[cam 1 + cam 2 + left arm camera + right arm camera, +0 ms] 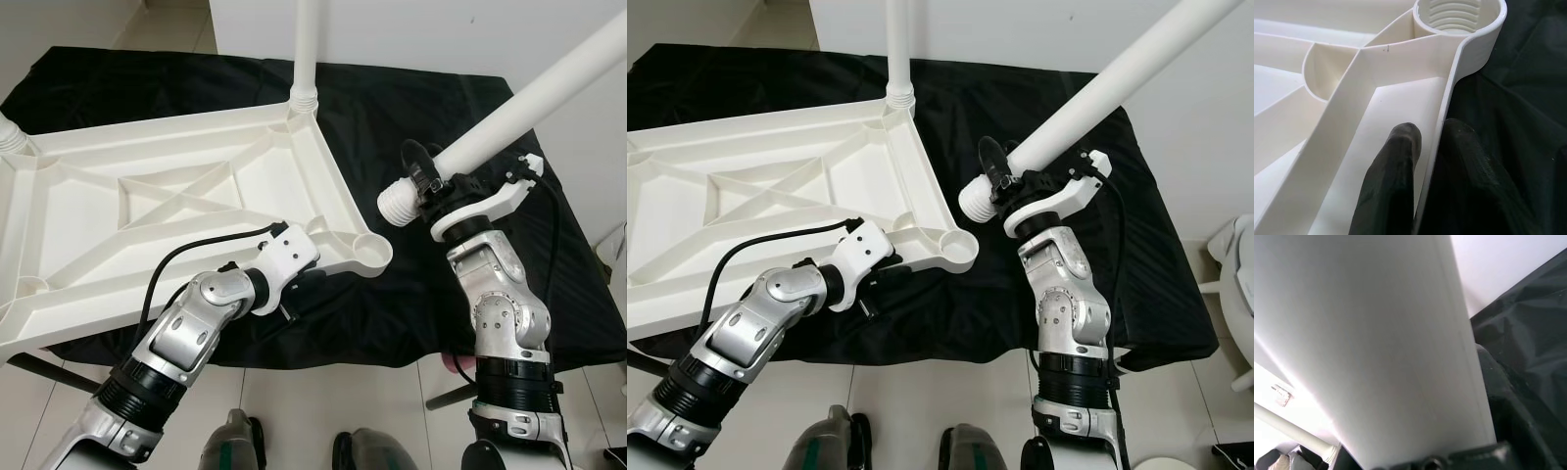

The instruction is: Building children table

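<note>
A white plastic tabletop lies upside down on a black cloth, ribs facing up. One white leg stands screwed into its far corner socket. The near right corner socket is open, its inner thread showing. My left gripper is shut on the tabletop's rim near that socket, one finger inside the rim and one outside. My right gripper is shut on a second white leg, held tilted, with its threaded end just right of the open socket.
The black cloth covers a low surface with its front edge close to me. Tiled floor and my feet lie below. A white wall rises behind. Another leg base stands at the tabletop's far left corner.
</note>
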Controlling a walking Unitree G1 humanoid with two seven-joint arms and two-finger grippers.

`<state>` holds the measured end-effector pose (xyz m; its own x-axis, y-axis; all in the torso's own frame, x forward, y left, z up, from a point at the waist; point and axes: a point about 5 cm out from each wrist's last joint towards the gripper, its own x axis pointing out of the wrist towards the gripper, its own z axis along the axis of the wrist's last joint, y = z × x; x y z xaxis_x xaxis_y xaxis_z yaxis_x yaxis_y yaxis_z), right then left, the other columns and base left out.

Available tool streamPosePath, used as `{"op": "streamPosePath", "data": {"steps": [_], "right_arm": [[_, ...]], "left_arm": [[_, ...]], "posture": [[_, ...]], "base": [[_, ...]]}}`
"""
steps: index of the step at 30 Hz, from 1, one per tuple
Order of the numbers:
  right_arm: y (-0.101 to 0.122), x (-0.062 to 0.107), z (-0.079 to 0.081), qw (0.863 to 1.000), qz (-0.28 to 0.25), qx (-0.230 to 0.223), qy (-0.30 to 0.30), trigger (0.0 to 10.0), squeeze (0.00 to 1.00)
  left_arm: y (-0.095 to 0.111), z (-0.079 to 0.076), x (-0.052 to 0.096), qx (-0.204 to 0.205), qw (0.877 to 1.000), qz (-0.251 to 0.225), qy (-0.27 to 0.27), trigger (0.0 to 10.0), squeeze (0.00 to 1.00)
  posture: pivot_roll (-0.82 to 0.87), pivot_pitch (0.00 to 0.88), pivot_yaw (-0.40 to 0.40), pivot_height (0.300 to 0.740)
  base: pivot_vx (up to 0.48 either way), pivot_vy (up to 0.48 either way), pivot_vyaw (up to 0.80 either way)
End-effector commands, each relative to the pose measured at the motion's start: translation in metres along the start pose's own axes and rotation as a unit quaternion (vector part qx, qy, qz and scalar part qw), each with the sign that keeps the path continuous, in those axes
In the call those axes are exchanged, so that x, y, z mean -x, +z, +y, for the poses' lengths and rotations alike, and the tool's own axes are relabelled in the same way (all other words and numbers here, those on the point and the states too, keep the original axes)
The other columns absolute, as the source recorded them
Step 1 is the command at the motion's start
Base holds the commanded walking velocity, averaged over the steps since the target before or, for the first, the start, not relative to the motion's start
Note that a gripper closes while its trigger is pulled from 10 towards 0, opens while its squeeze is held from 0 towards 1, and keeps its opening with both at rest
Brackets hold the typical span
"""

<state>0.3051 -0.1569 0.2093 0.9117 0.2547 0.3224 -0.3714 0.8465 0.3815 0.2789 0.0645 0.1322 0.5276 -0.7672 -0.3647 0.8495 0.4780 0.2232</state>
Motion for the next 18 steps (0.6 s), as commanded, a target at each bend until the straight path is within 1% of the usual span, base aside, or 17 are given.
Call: {"op": "streamPosePath", "data": {"steps": [1, 4, 5, 6, 7, 8, 10, 11, 12, 13, 15, 16, 17, 18], "right_arm": [[0.001, -0.002, 0.002, 1.000, -0.004, 0.008, 0.002, 10.0, 0.00], [0.001, -0.002, 0.003, 1.000, -0.004, 0.008, 0.003, 10.0, 0.00], [0.001, -0.002, 0.003, 1.000, -0.003, 0.009, 0.003, 10.0, 0.00], [0.001, -0.001, 0.003, 1.000, -0.001, 0.013, 0.003, 10.0, 0.00], [0.001, -0.001, 0.003, 1.000, -0.001, 0.013, 0.003, 10.0, 0.00], [0.000, -0.001, 0.003, 1.000, 0.000, 0.015, 0.003, 10.0, 0.00], [0.000, -0.001, 0.003, 1.000, 0.001, 0.017, 0.003, 10.0, 0.00], [0.000, -0.001, 0.003, 1.000, 0.003, 0.021, 0.002, 10.0, 0.00], [0.000, -0.001, 0.003, 1.000, 0.003, 0.021, 0.002, 10.0, 0.00], [-0.001, -0.001, 0.003, 1.000, 0.006, 0.025, 0.002, 10.0, 0.00], [-0.001, -0.001, 0.003, 1.000, 0.006, 0.025, 0.002, 10.0, 0.00], [-0.002, -0.001, 0.003, 1.000, 0.007, 0.028, 0.002, 10.0, 0.00], [-0.003, -0.002, 0.004, 1.000, 0.009, 0.030, 0.002, 10.0, 0.00], [-0.003, -0.002, 0.004, 0.999, 0.010, 0.031, 0.003, 10.0, 0.00]], "left_arm": [[0.019, -0.005, -0.009, -0.041, 0.998, -0.036, -0.026, 2.1, 0.00], [0.022, -0.007, -0.012, -0.047, 0.998, -0.041, -0.030, 2.1, 0.00], [0.027, -0.009, -0.017, -0.052, 0.997, -0.053, -0.033, 1.4, 0.00], [0.032, -0.010, -0.020, -0.052, 0.996, -0.061, -0.036, 1.0, 0.00], [0.032, -0.010, -0.020, -0.052, 0.996, -0.061, -0.036, 1.0, 0.00], [0.036, -0.012, -0.023, -0.053, 0.996, -0.067, -0.039, 2.4, 0.00], [0.038, -0.014, -0.025, -0.054, 0.995, -0.071, -0.042, 2.4, 0.00], [0.040, -0.017, -0.027, -0.054, 0.995, -0.075, -0.047, 3.1, 0.00], [0.040, -0.017, -0.027, -0.054, 0.995, -0.075, -0.047, 3.1, 0.00], [0.043, -0.020, -0.029, -0.055, 0.994, -0.078, -0.054, 10.0, 0.00], [0.043, -0.020, -0.029, -0.055, 0.994, -0.078, -0.054, 10.0, 0.00], [0.044, -0.023, -0.031, -0.054, 0.994, -0.080, -0.060, 10.0, 0.00], [0.045, -0.026, -0.031, -0.051, 0.993, -0.081, -0.071, 10.0, 0.08], [0.045, -0.028, -0.030, -0.047, 0.992, -0.083, -0.079, 10.0, 0.69]], "posture": [[-0.15, 0.052, 0.012, 0.740], [-0.15, 0.052, 0.012, 0.740], [-0.15, 0.053, 0.014, 0.740], [-0.15, 0.056, 0.013, 0.740], [-0.15, 0.056, 0.013, 0.740], [-0.15, 0.059, 0.013, 0.740], [-0.15, 0.059, 0.013, 0.740], [-0.15, 0.061, 0.014, 0.740], [-0.15, 0.061, 0.014, 0.740], [-0.15, 0.061, 0.014, 0.740], [-0.15, 0.061, 0.014, 0.740], [-0.15, 0.064, 0.016, 0.740], [-0.15, 0.066, 0.016, 0.740], [-0.15, 0.066, 0.016, 0.740]], "base": [[0.000, 0.000, 0.00], [0.000, 0.000, 0.00], [0.000, 0.000, 0.00], [0.000, 0.000, 0.00], [0.000, 0.000, 0.00], [0.000, 0.000, 0.00], [0.000, 0.000, 0.00], [0.000, 0.000, 0.00], [0.000, 0.000, 0.00], [0.000, 0.000, 0.00], [0.000, 0.000, 0.00], [0.000, 0.000, 0.00], [0.000, 0.000, 0.00], [0.000, 0.000, 0.00]]}}
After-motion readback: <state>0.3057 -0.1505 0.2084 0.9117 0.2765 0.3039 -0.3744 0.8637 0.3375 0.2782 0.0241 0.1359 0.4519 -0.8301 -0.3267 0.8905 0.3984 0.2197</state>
